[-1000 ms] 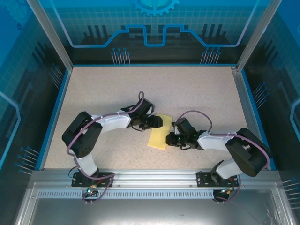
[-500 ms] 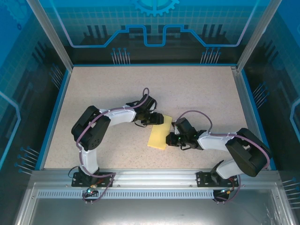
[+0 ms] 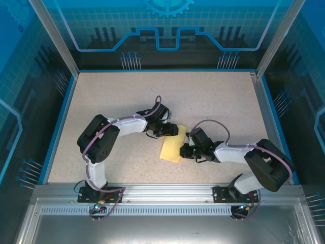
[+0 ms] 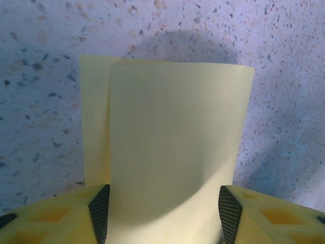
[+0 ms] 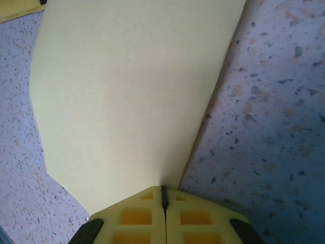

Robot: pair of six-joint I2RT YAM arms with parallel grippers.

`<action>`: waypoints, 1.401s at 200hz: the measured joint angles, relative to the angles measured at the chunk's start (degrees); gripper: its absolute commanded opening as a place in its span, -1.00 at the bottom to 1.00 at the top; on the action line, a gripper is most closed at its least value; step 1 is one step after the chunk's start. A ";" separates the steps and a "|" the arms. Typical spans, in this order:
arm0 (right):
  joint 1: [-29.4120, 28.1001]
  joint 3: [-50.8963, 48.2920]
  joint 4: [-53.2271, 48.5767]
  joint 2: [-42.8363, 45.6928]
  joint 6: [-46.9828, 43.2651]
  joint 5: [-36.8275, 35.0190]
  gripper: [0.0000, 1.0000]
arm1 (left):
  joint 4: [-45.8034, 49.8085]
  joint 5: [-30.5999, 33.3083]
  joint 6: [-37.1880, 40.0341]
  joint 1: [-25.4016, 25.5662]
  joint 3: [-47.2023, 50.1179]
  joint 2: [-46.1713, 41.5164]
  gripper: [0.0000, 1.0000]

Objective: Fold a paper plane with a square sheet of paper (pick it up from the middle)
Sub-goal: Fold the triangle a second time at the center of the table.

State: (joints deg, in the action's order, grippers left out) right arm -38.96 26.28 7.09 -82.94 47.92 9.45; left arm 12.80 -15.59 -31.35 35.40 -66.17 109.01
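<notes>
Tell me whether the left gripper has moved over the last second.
Yes. The left gripper edged slightly away from the near edge of the table.

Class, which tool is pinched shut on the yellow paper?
The right tool: its fingers are closed on the paper; the left tool has fingers apart.

Your table (image 3: 127,96) is a pale, speckled slab with a blue rim along its left, far and right sides. On it lies the square sheet of paper (image 3: 171,148): plain yellow, folded over into a narrow oblong, a little right of the middle and nearer your edge than the far one. In the left wrist view you can see the paper (image 4: 172,142) in two layers, the lower one peeking out on the left, flat against the speckled top (image 4: 40,56).
</notes>
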 measured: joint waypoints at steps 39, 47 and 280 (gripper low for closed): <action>0.00 0.00 -0.13 0.11 -0.20 -0.02 -0.89 | -0.07 -1.31 0.00 -0.11 1.73 -1.29 0.20; 0.00 0.00 -0.13 0.11 -0.31 0.00 -0.89 | -0.13 -1.77 -0.04 -0.11 2.19 -1.70 0.20; 0.00 -0.37 0.24 0.44 -0.37 -0.15 -0.89 | -4.94 -9.62 -6.10 1.42 17.35 -13.11 -0.35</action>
State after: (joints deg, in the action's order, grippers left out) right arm -38.96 25.91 7.33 -82.50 47.55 9.30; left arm 7.86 -25.21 -37.45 36.82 -48.82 95.90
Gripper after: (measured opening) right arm 0.060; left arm 0.340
